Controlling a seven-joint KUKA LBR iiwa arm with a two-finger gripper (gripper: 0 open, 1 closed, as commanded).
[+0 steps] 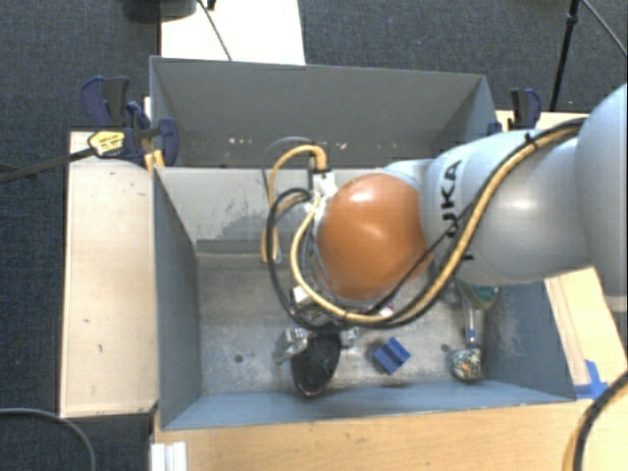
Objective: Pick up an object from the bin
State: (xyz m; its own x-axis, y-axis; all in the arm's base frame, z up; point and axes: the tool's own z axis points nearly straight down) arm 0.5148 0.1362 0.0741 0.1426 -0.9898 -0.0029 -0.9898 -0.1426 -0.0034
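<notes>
My gripper (296, 340) reaches down near the bin's front wall, left of the middle, and the orange cover on the wrist hides most of it. A black rounded thing (316, 366) lies right under it, against the front wall; whether it is gripped cannot be told. A small blue block (390, 355) lies on the floor just to the right of the black thing. Further right sits a shiny metallic ball-ended thing (465, 363), with a thin stem running up under the arm.
The arm comes in from the right and covers the bin's right half and middle. The left part of the bin floor shows bare grey metal with scuff marks. The front wall is close to the gripper.
</notes>
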